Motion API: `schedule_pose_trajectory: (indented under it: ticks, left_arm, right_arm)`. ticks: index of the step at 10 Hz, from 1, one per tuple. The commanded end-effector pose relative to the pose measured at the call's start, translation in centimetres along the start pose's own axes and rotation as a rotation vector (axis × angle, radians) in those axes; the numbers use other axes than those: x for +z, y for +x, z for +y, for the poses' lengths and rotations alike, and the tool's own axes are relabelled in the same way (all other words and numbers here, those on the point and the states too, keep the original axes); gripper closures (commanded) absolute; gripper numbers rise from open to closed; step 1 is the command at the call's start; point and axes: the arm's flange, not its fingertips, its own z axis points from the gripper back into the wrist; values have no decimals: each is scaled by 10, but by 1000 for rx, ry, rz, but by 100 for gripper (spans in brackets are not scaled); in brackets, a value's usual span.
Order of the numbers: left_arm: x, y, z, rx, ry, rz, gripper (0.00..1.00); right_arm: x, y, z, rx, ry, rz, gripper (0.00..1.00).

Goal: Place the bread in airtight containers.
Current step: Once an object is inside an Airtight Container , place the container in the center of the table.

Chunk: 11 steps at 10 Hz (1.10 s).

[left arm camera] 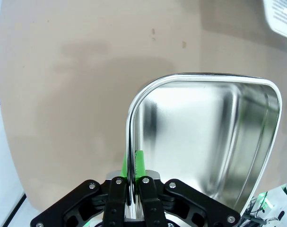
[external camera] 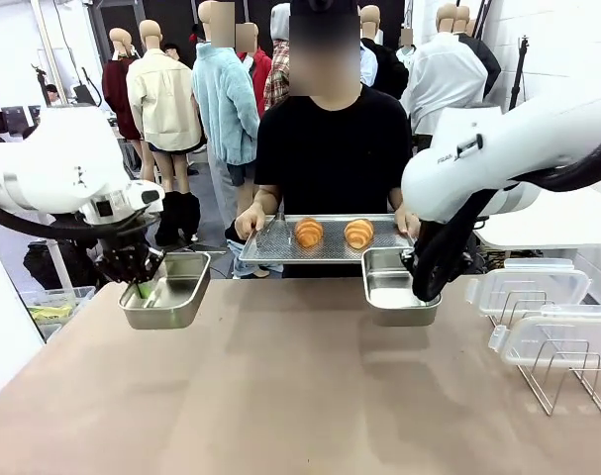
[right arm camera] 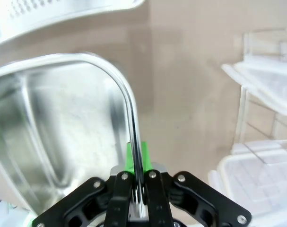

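You are at the presenting step: both tubs are empty and neither roll has gone in yet. Your left tool (left arm camera: 132, 165) is clamped on the rim of the left steel tub (external camera: 171, 292), just to the left of the perforated tray (external camera: 280, 247). Your right tool (right arm camera: 136, 163) pinches the rim of the right steel tub (external camera: 394, 292) the same way, just in front of the tray's right end. The two croissant-shaped rolls (external camera: 309, 233) lie side by side on the middle of the tray, which the person (external camera: 330, 148) holds at the far edge of the counter (external camera: 300, 396). They are golden-orange, ridged and glossy. With both tools occupied, the next move probably calls for steady, level tubs close to the tray. The clear lids (external camera: 528, 287) wait on the wire rack (external camera: 567, 381), right of the tray.
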Motion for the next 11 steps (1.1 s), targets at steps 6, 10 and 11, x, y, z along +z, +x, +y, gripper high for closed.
schedule_pose_trajectory:
  ticks: [6, 10, 11]
  left_arm:
    - [17, -6, -8, -16, 2, -17, 100]
    - [17, -6, -8, -16, 2, -17, 100]
    - [17, -6, -8, -16, 2, -17, 100]
  right_arm:
    - [9, -2, -4, -17, -2, 0, 100]
    - [9, -2, -4, -17, -2, 0, 100]
    - [9, -2, -4, -17, -2, 0, 100]
